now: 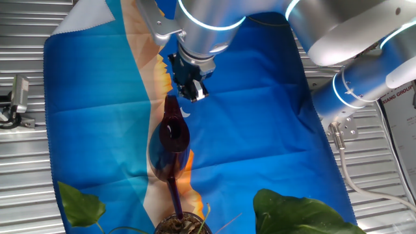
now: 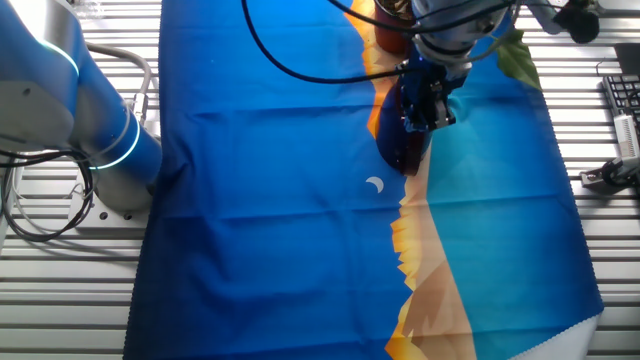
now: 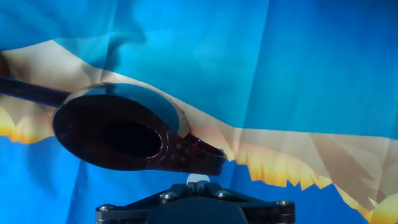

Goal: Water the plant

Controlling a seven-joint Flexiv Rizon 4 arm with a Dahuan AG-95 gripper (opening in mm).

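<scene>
Printed cloth (image 1: 260,110) covers most of the table: blue fields with a tan and orange jagged band running along its length. Small white crescent mark (image 2: 375,184) on the blue part, just beside the band. Dark red watering vessel (image 1: 170,140) over the band, long spout pointing toward the near edge in one fixed view. Ribbed metal tabletop (image 1: 26,162) exposed on both sides. Small metal fixture (image 1: 18,97) at far left. Keyboard edge (image 2: 622,100) at right in the other fixed view.

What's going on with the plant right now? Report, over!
Tool shut on watering can handle. Can standing on table, spout over plant pot's soil. No water seen. Nothing in the way. Over.
</scene>
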